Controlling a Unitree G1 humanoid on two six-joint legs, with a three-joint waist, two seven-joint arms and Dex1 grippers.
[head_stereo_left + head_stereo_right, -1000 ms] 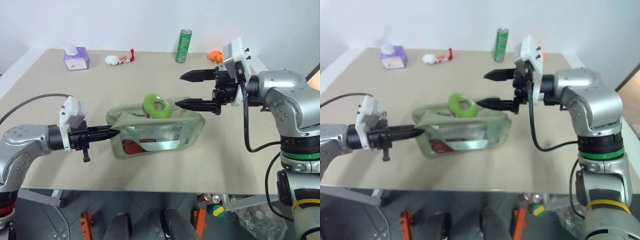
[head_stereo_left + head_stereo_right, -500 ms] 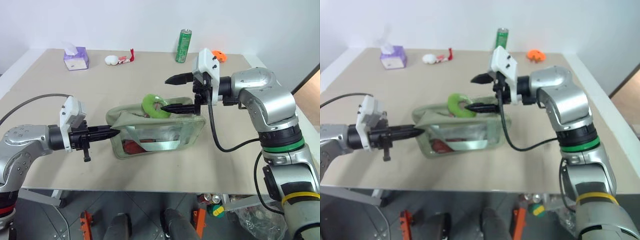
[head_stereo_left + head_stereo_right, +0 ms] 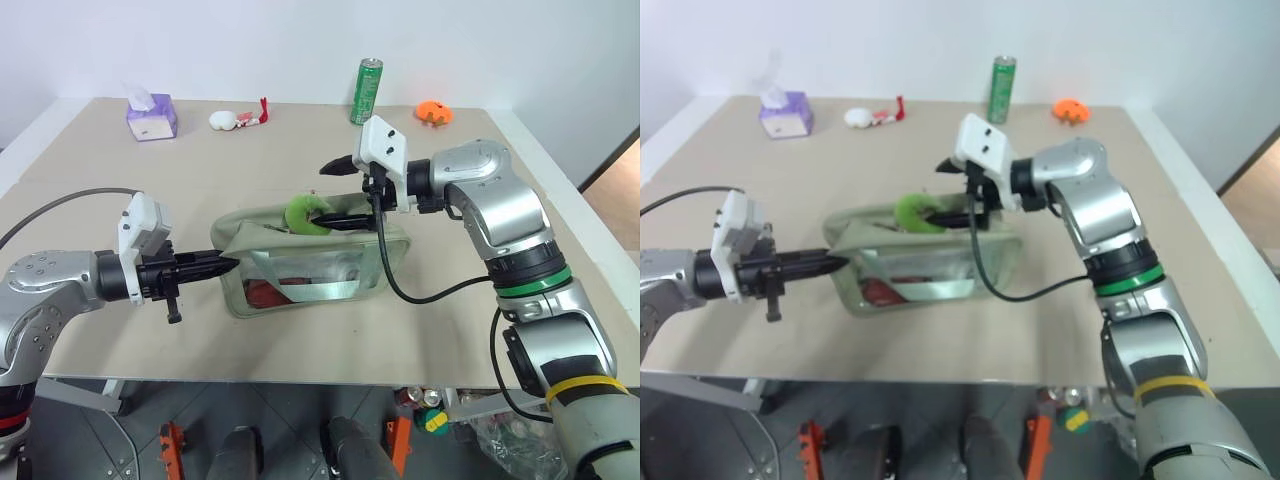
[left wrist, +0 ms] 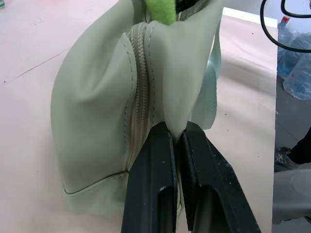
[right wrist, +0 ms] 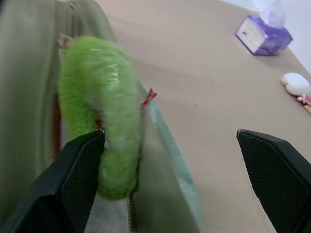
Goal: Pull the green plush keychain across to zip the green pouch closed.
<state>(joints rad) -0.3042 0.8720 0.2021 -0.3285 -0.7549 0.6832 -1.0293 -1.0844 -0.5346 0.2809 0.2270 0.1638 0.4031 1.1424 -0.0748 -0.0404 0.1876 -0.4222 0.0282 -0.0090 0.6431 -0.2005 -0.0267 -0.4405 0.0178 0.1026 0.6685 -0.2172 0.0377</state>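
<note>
My left hand (image 3: 228,264) is pressed together, pinching the fabric at the left end of the green pouch (image 3: 310,272), which sits mid-worktop (image 3: 120,190), long side facing me. My right hand (image 3: 330,196) is spread wide, one finger in front of the green plush keychain (image 3: 305,214), the other finger well behind it and off the pouch. Keychain sits on top of the pouch, approx mid-length, on the zip line; not gripped yet.

Risks, as I judge them: fingers close on fuzz only and slip off under pull; or the near finger snags the pouch rim and drags the whole bag, not the slider. If my left pinch gives, the pouch slides w/ the pull and the zip won't run.

Room: worktop right of the pouch is bare up to the edge. Green can (image 3: 367,91), orange item (image 3: 434,111), tissue box (image 3: 152,116) are well apart at the back.
</note>
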